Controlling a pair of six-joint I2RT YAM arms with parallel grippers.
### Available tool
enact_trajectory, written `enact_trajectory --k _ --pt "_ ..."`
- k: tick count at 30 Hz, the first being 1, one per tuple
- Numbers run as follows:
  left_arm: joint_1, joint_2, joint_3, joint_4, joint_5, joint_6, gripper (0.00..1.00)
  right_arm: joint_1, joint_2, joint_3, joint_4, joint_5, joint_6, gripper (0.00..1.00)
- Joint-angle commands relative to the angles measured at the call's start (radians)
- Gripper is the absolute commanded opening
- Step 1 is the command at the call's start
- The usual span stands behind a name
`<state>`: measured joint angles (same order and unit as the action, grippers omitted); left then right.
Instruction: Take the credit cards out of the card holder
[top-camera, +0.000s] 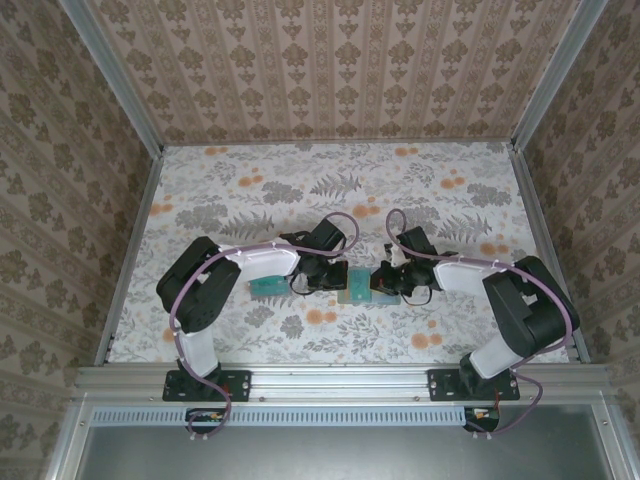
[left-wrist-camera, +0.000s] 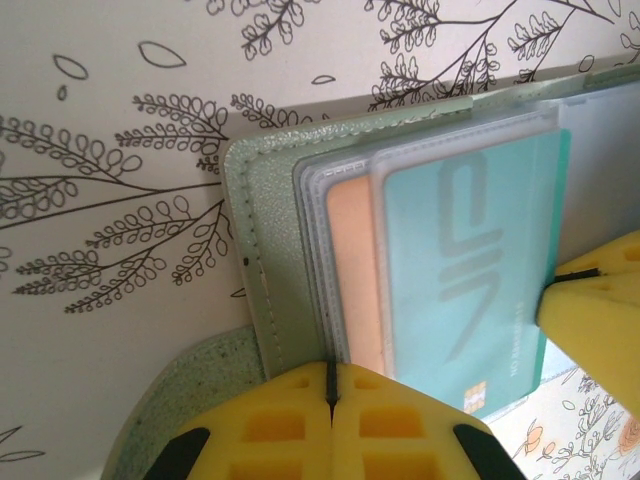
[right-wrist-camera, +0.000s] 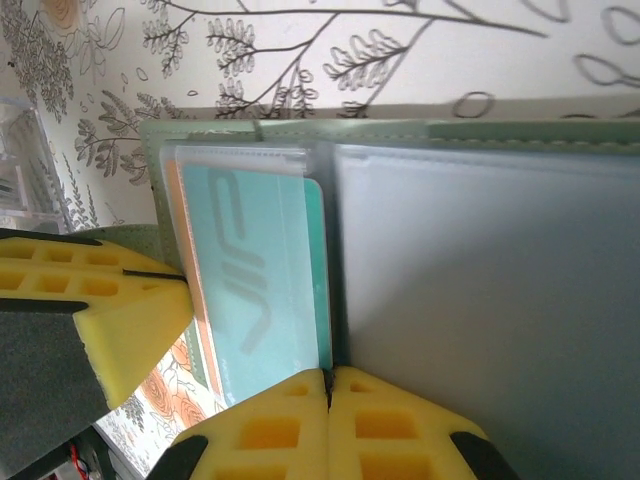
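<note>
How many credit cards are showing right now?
3. A teal card sits in the front sleeve of the card holder, a peach card tucked just behind it, and a teal card lies in a clear plastic box nearby. More may be hidden in the sleeves.

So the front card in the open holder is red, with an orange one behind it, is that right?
No: the front card in the card holder is teal, not red, as the left wrist view shows; the orange card sits behind it.
</note>
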<state>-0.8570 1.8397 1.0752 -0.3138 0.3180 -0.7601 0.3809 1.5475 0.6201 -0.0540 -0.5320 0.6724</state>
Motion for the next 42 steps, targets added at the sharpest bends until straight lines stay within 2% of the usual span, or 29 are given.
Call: enact_trajectory --k 1,11,12,18,25,27,33,42 --pt "0.000 0.024 -0.023 -0.080 -0.030 -0.011 0.00 -0.014 -0.022 -0.019 -0.042 -0.012 -0.036 0.00" --pt "-0.006 0.027 -0.007 -0.080 -0.017 -0.003 0.01 -0.013 -0.002 -0.013 -0.023 -0.026 -0.022 0.00" --pt "-0.008 0.021 -0.003 -0.082 -0.017 -0.001 0.05 -0.014 0.000 -0.011 -0.022 -0.026 -0.021 0.00" --pt "-0.022 -0.025 0.059 -0.099 -0.027 0.024 0.11 -0.001 0.025 0.008 -0.009 -0.034 -0.011 0.00" --pt "-0.031 -0.009 0.104 -0.111 -0.019 0.033 0.17 0.019 0.053 0.037 0.000 -0.031 -0.004 0.00" --pt "-0.031 0.005 0.100 -0.117 -0.020 0.031 0.16 0.018 0.061 0.043 -0.001 -0.032 -0.006 0.00" --pt "-0.031 0.033 0.072 -0.145 -0.043 0.029 0.02 0.016 0.080 0.067 -0.023 -0.022 -0.029 0.00" --pt "-0.030 0.063 0.044 -0.167 -0.062 0.021 0.00 -0.001 0.079 0.079 -0.056 -0.002 -0.055 0.00"
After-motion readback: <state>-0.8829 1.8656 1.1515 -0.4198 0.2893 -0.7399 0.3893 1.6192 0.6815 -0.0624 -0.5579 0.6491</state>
